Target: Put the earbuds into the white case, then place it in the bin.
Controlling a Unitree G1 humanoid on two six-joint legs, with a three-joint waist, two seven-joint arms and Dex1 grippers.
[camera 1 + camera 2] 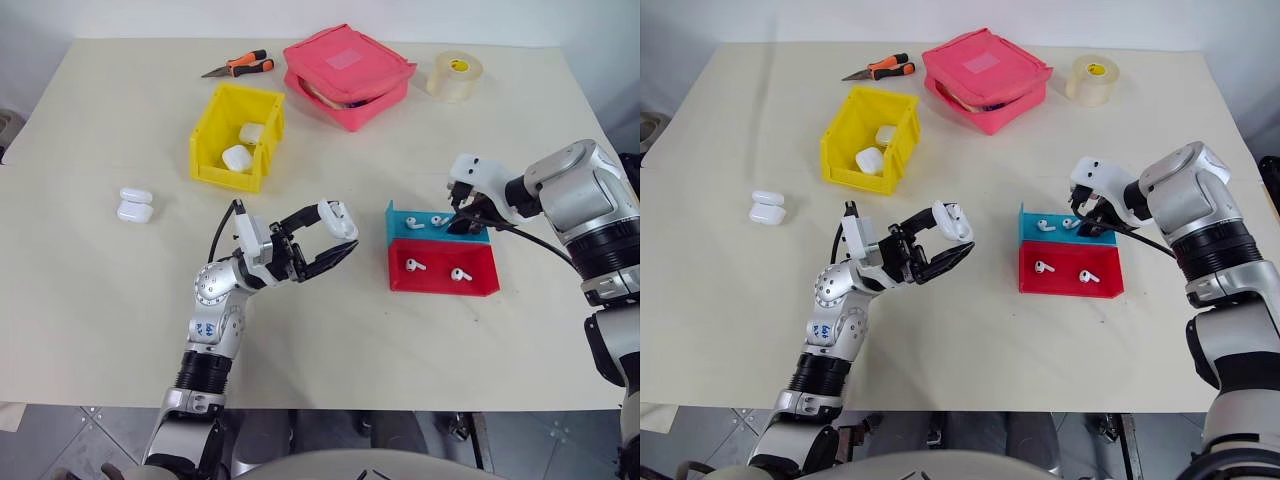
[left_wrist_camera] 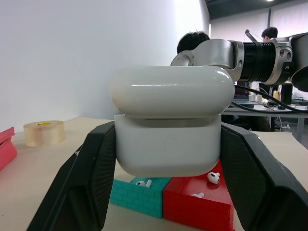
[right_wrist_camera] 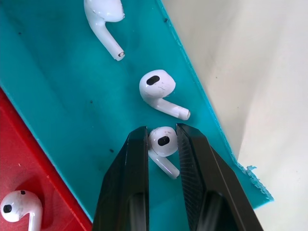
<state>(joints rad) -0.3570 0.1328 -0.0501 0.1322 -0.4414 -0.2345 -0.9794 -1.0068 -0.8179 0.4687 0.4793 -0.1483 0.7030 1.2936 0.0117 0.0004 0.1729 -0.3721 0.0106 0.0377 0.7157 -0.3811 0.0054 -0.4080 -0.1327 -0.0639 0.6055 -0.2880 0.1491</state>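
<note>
Case held up in the left hand, right hand pinching an earbud in the blue tray.

On the worktop (image 1: 90,300) the bin (image 1: 236,136), holding two cases, stands well left of the blue tray (image 1: 400,222). The left hand (image 1: 335,240), raised between them, is clenched on the case (image 1: 338,219), lid ajar. The right hand (image 3: 161,144) reaches down into the blue tray, fingers closed on an earbud (image 3: 161,142), with two others just beside.
</note>
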